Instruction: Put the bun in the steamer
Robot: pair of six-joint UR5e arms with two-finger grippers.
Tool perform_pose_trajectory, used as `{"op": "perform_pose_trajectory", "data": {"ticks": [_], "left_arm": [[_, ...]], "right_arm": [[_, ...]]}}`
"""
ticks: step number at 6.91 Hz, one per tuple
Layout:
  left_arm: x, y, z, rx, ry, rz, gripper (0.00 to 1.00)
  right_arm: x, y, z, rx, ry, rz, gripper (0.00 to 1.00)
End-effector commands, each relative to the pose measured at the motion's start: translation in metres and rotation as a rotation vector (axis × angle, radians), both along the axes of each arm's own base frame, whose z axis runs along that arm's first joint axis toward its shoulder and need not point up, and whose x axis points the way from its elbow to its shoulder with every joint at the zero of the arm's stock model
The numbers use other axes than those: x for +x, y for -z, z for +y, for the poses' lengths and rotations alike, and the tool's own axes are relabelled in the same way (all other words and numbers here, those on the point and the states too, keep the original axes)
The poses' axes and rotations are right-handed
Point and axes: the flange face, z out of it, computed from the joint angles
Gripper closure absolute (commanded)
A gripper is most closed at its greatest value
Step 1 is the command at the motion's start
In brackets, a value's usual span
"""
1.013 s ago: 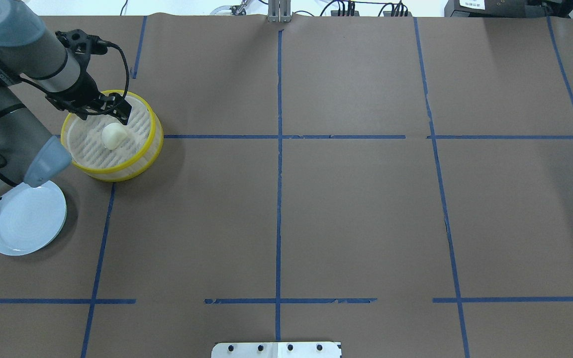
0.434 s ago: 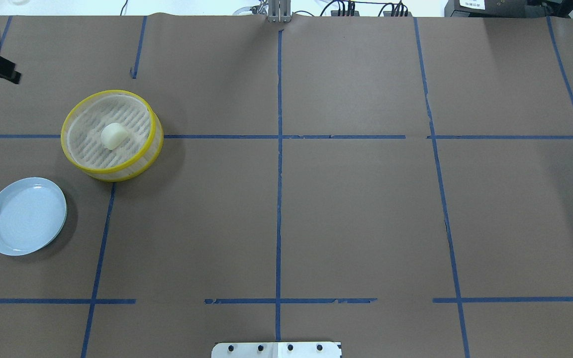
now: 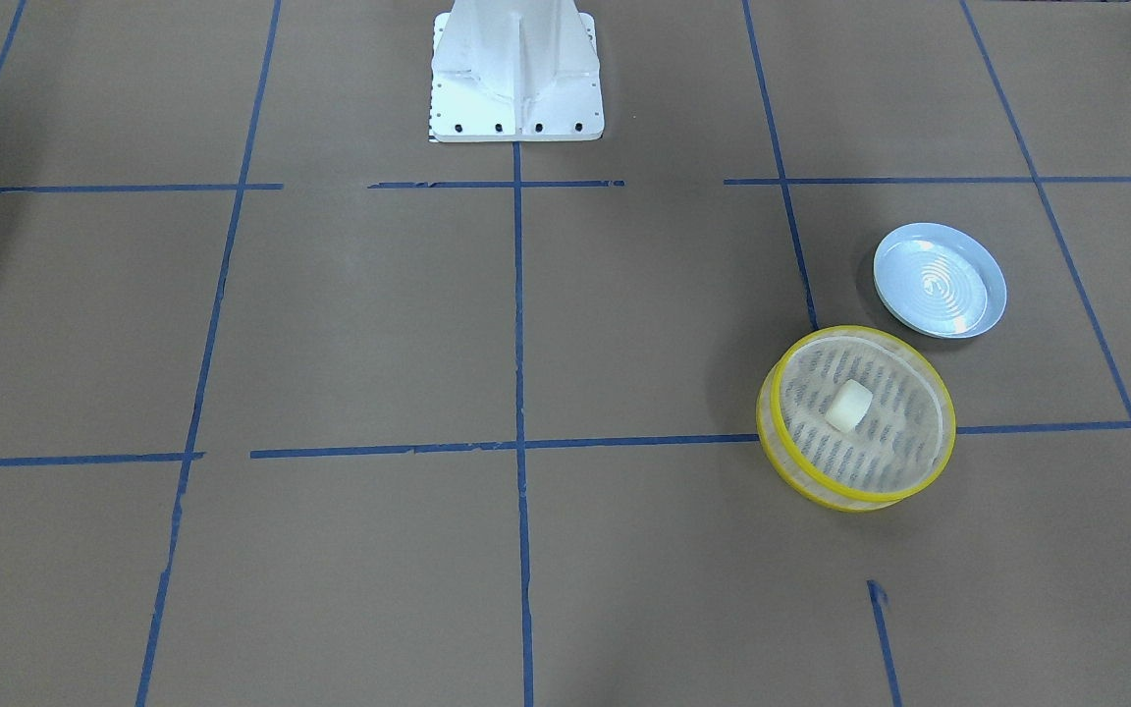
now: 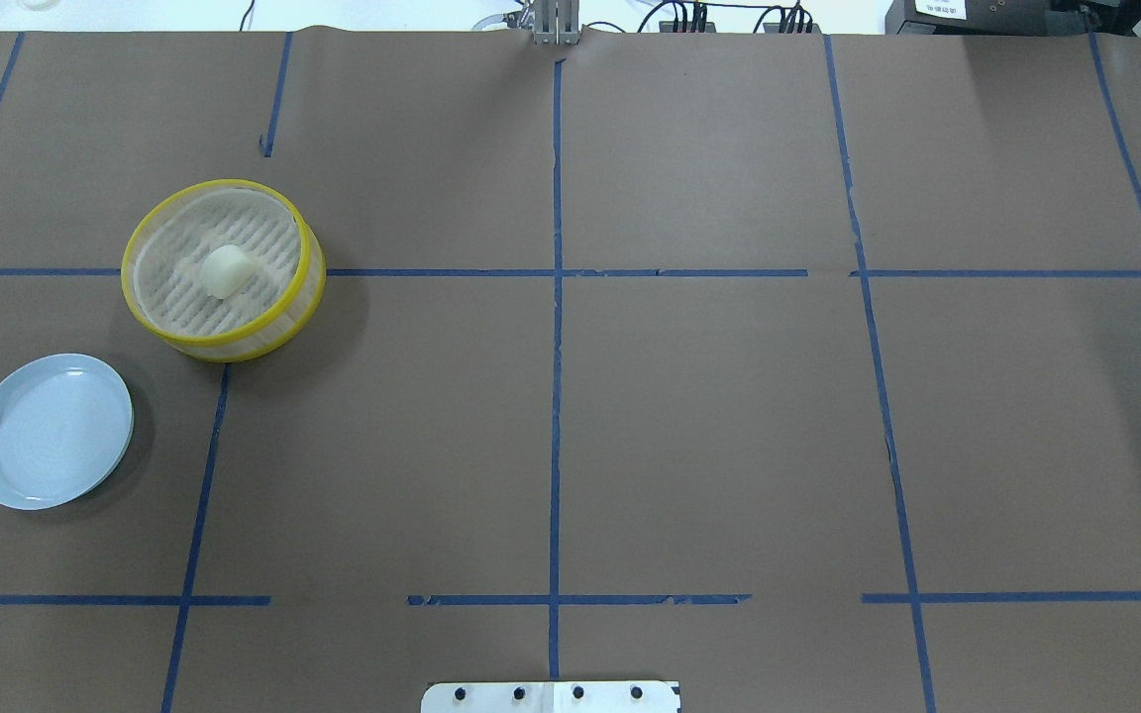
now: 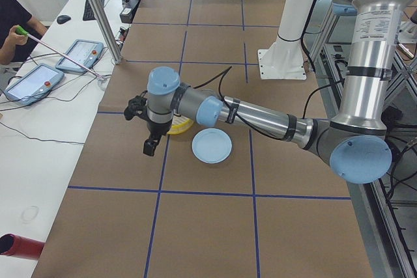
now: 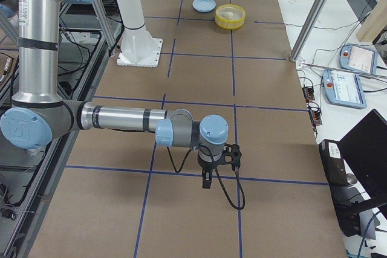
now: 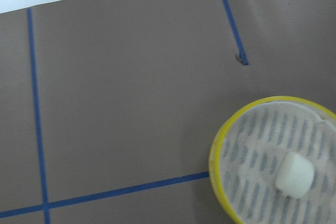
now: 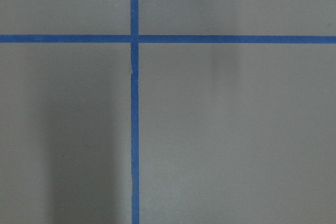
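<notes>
The bench [image 4: 729,416] is covered with brown paper, and blue tape lines [image 4: 556,396] divide it into big squares. The white robot base [image 3: 516,69] stands at the bench edge, in the middle.

The left arm [image 5: 260,118] reaches high across the bench toward the steamer. In the exterior left view its wrist hides most of the yellow basket. The right arm [image 6: 121,118] reaches out over the other half of the bench, well apart from all the task things.

The steamer [image 4: 169,297] stands on the robot's left side of the bench, on a crossing of two tape lines. The pale blue plate [image 4: 51,431] lies near it, closer to the robot, and does not touch it. Nothing lies on the plate.

The left pincer [image 5: 150,148] points down at the paper beside the steamer. It shows only in the side view, and its fingers are apart. The right pincer [image 6: 207,180] also points down, near a tape crossing, and its fingers are apart too.

The bun [image 4: 226,269] lies inside the steamer, on the slotted bottom near the middle, and nothing holds it.
</notes>
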Motion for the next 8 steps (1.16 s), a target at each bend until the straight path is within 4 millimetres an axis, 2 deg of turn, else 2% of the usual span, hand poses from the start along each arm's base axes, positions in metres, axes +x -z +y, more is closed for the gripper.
{"op": "perform_pose_trajectory", "data": {"ticks": [1, 2, 4, 6, 7, 8], "left_arm": [[-0.040, -0.105, 0.032, -0.135, -0.004, -0.006, 0.00], [-0.039, -0.115, 0.043, -0.162, -0.001, -0.003, 0.00], [-0.038, -0.114, 0.047, -0.192, 0.032, 0.008, 0.00], [-0.033, -0.091, 0.065, -0.239, 0.092, 0.042, 0.00], [-0.030, -0.081, 0.067, -0.273, 0.089, 0.053, 0.00], [-0.030, -0.082, 0.067, -0.275, 0.089, 0.055, 0.00]], "right_arm": [[0.000, 0.000, 0.000, 0.000, 0.000, 0.000, 0.00], [0.000, 0.000, 0.000, 0.000, 0.000, 0.000, 0.00], [0.000, 0.000, 0.000, 0.000, 0.000, 0.000, 0.00], [0.000, 0.001, -0.001, 0.002, 0.000, 0.000, 0.00], [0.000, 0.000, 0.000, 0.000, 0.000, 0.000, 0.00], [0.000, -0.001, 0.000, -0.001, 0.000, 0.000, 0.00]]}}
